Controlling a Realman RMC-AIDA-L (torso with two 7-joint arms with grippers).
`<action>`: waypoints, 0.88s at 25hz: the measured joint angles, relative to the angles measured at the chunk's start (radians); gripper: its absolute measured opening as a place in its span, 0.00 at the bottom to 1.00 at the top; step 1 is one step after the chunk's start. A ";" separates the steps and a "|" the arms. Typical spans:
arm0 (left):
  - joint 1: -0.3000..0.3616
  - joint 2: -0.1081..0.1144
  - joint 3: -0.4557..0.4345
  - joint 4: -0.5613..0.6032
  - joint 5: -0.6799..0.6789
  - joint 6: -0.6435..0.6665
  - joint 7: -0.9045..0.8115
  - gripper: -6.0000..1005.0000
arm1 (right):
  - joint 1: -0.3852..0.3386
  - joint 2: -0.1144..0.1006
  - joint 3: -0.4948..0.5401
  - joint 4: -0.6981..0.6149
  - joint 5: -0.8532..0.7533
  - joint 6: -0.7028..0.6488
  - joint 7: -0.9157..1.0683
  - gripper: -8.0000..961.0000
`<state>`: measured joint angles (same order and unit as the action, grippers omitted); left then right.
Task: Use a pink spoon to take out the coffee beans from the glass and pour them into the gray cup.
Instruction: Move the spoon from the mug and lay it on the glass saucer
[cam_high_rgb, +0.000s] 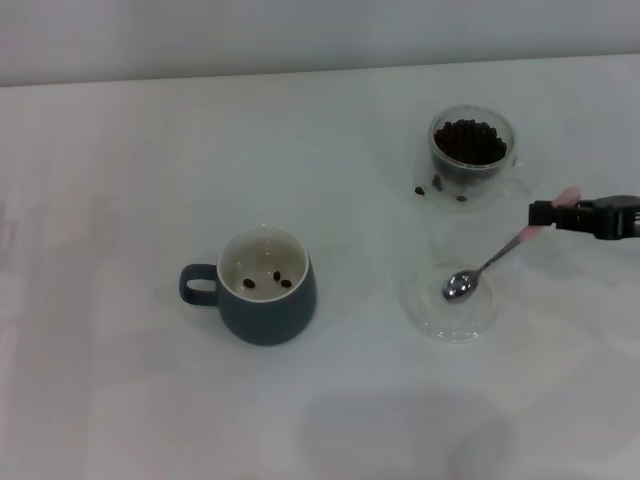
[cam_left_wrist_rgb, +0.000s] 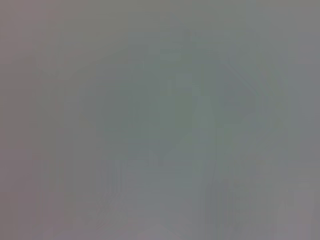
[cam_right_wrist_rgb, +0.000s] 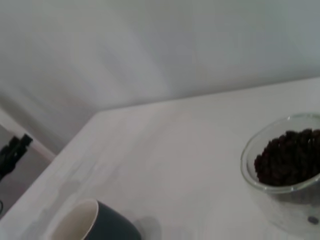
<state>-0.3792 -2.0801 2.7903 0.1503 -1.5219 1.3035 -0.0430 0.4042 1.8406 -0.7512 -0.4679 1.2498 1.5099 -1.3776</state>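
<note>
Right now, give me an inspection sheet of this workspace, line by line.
Surface: white table, a few stray beans beside the glass.
Job's things: glass holds most coffee beans; gray cup upright, a few beans inside; pink spoon bowl down in the clear dish, bowl looks empty.
Clutter: nothing seen.
Grippers: right gripper shut on the spoon handle at the right edge; left gripper in view at the left edge of the right wrist picture.
Cables: nothing seen.
Surroundings: pale wall behind the table.
</note>
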 joint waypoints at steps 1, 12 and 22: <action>0.000 0.000 0.000 0.000 0.000 0.000 0.000 0.80 | 0.000 0.000 0.000 0.000 0.000 0.000 0.000 0.16; 0.000 -0.001 0.000 0.000 -0.001 0.000 0.000 0.80 | 0.042 0.034 -0.001 0.002 -0.069 -0.023 0.038 0.16; -0.001 0.000 0.000 0.000 -0.003 -0.001 -0.003 0.80 | 0.058 0.043 0.000 0.002 -0.113 -0.073 0.073 0.16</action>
<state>-0.3803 -2.0801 2.7903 0.1504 -1.5248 1.3022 -0.0459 0.4618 1.8838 -0.7516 -0.4662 1.1366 1.4373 -1.3043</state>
